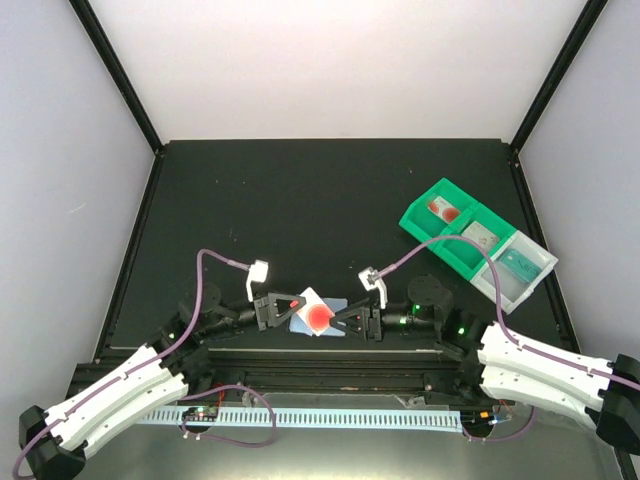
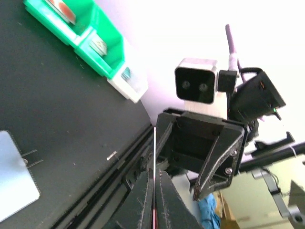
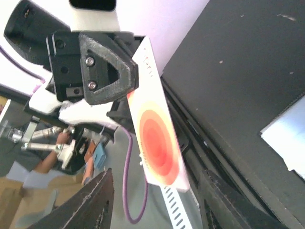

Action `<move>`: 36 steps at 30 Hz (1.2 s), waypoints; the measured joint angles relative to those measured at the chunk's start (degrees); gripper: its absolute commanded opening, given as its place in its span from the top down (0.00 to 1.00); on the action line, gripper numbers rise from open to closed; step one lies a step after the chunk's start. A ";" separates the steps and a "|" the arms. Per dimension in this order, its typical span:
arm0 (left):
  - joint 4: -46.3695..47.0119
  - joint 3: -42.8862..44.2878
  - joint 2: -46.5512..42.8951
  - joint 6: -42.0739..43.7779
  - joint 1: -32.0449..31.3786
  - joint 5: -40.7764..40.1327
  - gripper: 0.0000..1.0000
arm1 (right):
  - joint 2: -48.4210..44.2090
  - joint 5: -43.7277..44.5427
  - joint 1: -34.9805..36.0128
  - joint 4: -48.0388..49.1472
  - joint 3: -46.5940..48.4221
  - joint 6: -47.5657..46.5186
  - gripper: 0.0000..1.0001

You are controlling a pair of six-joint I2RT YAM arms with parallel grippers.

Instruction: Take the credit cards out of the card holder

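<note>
A white credit card (image 1: 318, 316) with a red-orange disc hangs above the table's near edge between both grippers. My left gripper (image 1: 298, 305) is shut on one end of it; in the left wrist view the card (image 2: 155, 152) shows as a thin edge pinched between the fingers (image 2: 143, 200). My right gripper (image 1: 345, 320) faces it, open. In the right wrist view the card (image 3: 157, 138) stands free between that gripper's spread fingers (image 3: 97, 200), touching neither. The card holder (image 1: 336, 326) lies open below, pale blue-grey side up, also seen as the flat card holder (image 2: 14, 179).
A green-and-clear compartment tray (image 1: 415, 218) sits at the right of the table, with a red-marked card (image 1: 443, 208), a pale grey one (image 1: 480, 237) and a teal one (image 1: 520, 262) in its compartments. A perforated white rail (image 1: 330, 418) runs along the near edge.
</note>
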 measured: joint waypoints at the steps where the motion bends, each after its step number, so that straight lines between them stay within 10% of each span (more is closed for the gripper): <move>1: 0.79 -0.68 -0.37 -0.72 0.00 -1.38 0.99 | -0.28 1.20 0.00 0.74 -0.68 1.25 0.47; 11: 11.21 -2.58 1.14 -7.30 0.04 -11.85 0.99 | 3.34 9.42 0.00 13.07 -4.46 15.56 0.51; 33: 22.62 -6.01 5.44 -13.38 0.04 -19.08 0.98 | 15.12 11.02 0.00 31.19 -2.69 27.76 0.99; 36: 22.58 -6.32 4.92 -13.51 0.04 -19.63 0.86 | 15.10 11.04 0.00 31.93 -2.71 28.15 0.99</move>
